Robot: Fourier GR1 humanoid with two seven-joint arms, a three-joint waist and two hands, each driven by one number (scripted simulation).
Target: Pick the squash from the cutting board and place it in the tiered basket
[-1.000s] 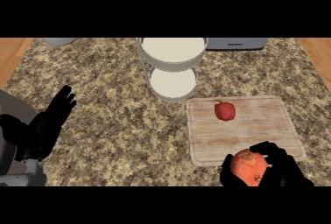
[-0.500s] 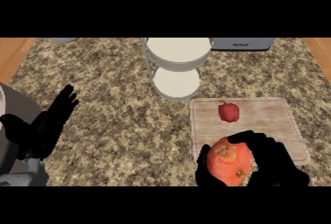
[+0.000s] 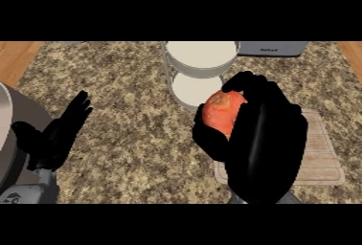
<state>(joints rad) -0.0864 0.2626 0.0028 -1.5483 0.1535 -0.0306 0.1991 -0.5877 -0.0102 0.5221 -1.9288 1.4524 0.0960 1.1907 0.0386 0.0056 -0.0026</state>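
Holding the orange squash [image 3: 223, 114]: right hand [image 3: 265, 139] curled round it, raised above the cutting board [image 3: 322, 158], just beside the tiered basket [image 3: 200, 72]. Left hand [image 3: 60, 134] rests open at left, fingers up, over the granite counter [image 3: 127, 95].

One squash [image 3: 225, 112], two robot hands [image 3: 265, 139]

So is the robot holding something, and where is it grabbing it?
Yes. The right hand holds the orange squash, fingers curled over its top and thumb along its left side. The left hand holds nothing.
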